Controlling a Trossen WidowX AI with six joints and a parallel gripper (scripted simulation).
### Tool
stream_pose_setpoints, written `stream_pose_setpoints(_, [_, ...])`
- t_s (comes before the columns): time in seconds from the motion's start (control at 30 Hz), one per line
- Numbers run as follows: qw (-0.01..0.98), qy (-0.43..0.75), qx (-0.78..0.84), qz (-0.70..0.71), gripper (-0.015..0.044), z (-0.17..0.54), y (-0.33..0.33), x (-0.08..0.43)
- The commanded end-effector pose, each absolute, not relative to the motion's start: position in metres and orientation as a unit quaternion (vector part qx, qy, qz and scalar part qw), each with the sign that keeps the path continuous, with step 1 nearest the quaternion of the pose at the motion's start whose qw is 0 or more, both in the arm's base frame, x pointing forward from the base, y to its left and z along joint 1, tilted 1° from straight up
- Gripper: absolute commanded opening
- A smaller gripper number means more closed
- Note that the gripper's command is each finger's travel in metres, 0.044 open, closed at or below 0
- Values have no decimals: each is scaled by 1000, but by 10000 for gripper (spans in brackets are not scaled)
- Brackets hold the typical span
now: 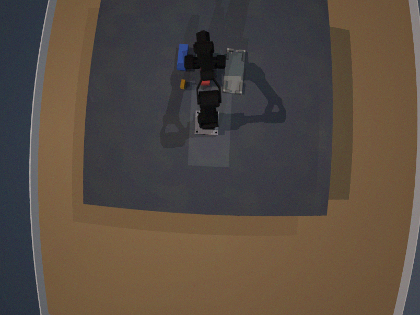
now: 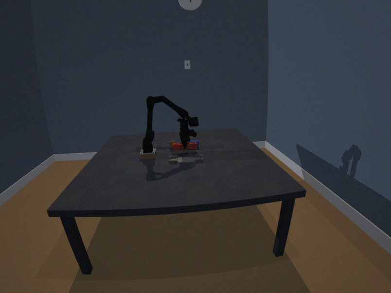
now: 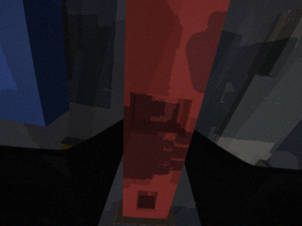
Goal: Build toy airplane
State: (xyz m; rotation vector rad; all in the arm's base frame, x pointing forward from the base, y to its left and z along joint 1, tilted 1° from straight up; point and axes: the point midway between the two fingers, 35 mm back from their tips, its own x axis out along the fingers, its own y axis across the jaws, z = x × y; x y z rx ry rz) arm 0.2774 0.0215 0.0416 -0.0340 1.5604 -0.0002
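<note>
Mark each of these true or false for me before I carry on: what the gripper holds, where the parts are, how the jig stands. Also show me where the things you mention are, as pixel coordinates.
1. The gripper [image 2: 185,146] [image 3: 155,124] is shut on the red fuselage [image 1: 205,82] [image 2: 176,146] [image 3: 165,52]. True.
2. The fuselage is already seated in the gray cradle [image 1: 234,71] [image 2: 186,159] [image 3: 259,108]. False: it is between the fingers, beside the cradle.
3. The blue block [image 1: 182,57] [image 2: 194,141] [image 3: 41,59] is fitted into the fuselage. False: it stands apart, on the other side of the fuselage from the cradle.
4. The fuselage has two openings in its top, one larger than the other. True.
5. The small yellow-orange piece [image 1: 182,83] [image 2: 171,144] is in the cradle. False: it is on the table, on the blue block's side.
</note>
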Motion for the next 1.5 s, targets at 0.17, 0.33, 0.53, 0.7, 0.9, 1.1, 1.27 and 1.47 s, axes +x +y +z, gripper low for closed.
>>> stream_pose_setpoints(0.17, [716, 698, -15, 1, 0, 75, 23, 280])
stream_pose_setpoints(0.33, [716, 698, -15, 1, 0, 91, 23, 279])
stream_pose_setpoints(0.53, [716, 698, -15, 1, 0, 110, 23, 276])
stream_pose_setpoints(0.7, [716, 698, -15, 1, 0, 126, 23, 273])
stream_pose_setpoints(0.9, [716, 698, -15, 1, 0, 137, 23, 270])
stream_pose_setpoints(1.1, [716, 698, -14, 0, 0, 133, 14, 273])
stream_pose_setpoints(1.27, [716, 698, -13, -3, 0, 127, 0, 277])
stream_pose_setpoints(1.47, [716, 698, -11, -5, 0, 120, -17, 280])
